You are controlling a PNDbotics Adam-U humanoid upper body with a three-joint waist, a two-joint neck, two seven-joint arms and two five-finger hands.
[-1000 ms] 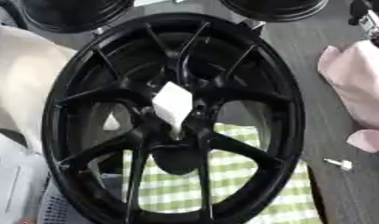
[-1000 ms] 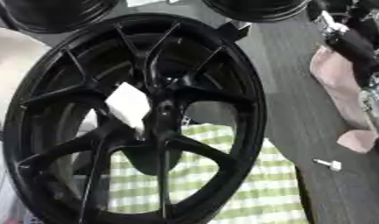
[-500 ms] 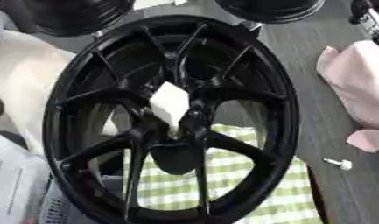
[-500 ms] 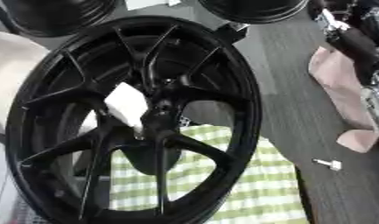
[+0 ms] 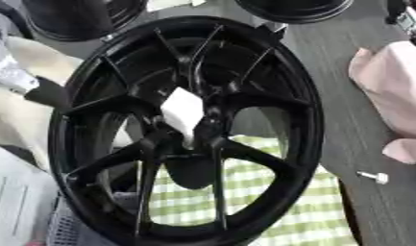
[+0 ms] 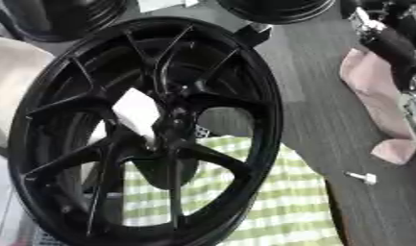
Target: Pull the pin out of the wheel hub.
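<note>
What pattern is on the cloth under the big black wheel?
The cloth has green and white checks, seen through the wheel spokes. The left eye view shows it best.

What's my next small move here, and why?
Probably bring the left arm in from the view's left edge toward the wheel hub. The left hand is already by the black wheel's rim, and the white piece sits at the hub, unobstructed. Whether that piece is the pin itself I cannot tell.
</note>
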